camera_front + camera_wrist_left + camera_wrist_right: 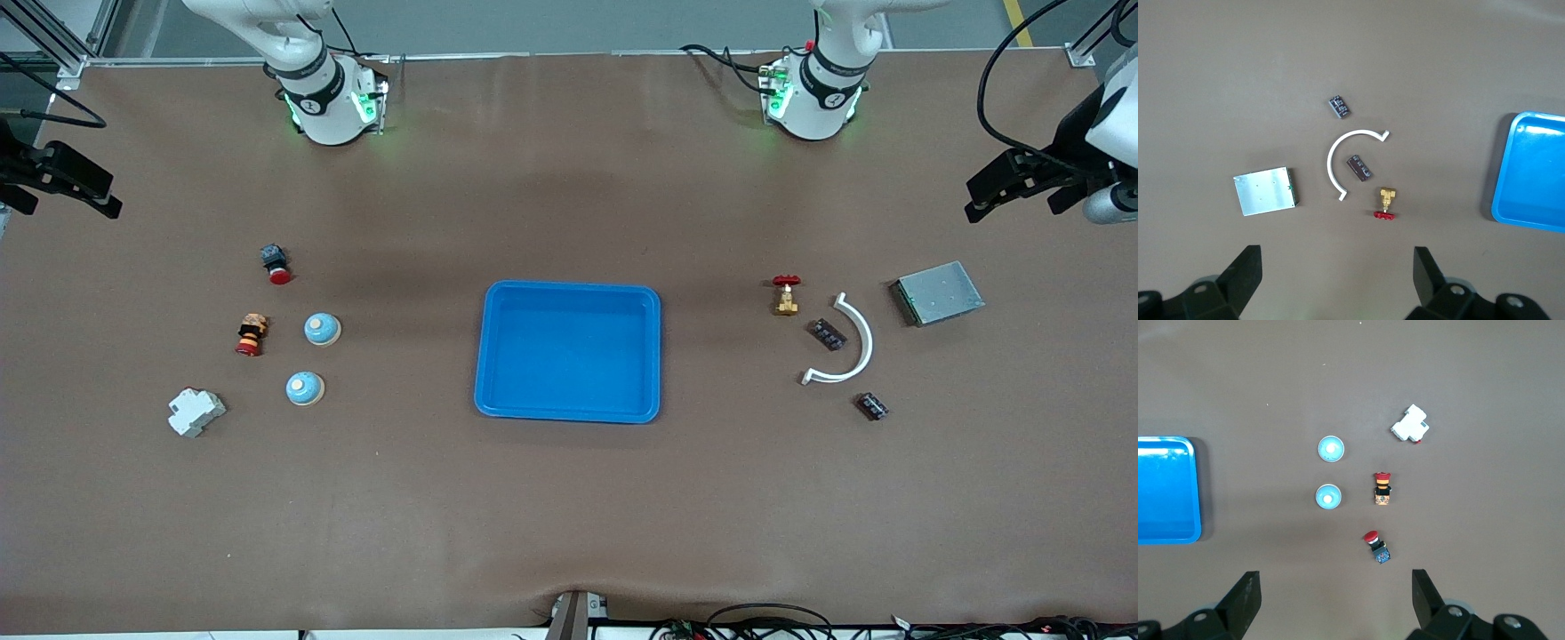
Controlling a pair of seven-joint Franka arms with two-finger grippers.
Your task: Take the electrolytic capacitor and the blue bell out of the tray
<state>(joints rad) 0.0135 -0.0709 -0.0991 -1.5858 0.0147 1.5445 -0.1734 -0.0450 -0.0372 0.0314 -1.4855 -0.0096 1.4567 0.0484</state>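
Note:
Two small dark capacitors (827, 334) (872, 406) lie on the table toward the left arm's end; both show in the left wrist view (1359, 167) (1340, 107). Two blue dome bells (322, 329) (305, 388) stand toward the right arm's end; both show in the right wrist view (1327, 496) (1331, 449). My left gripper (1337, 252) is open and empty, held high over the left arm's end (1013, 200). My right gripper (1335, 575) is open and empty, held high over the right arm's end (62, 200).
A blue tray (569, 414) sits mid-table. By the capacitors lie a brass valve with a red handle (786, 295), a white curved strip (861, 342) and a silver box (939, 292). By the bells lie two red-capped push buttons (276, 264) (252, 335) and a white breaker (196, 412).

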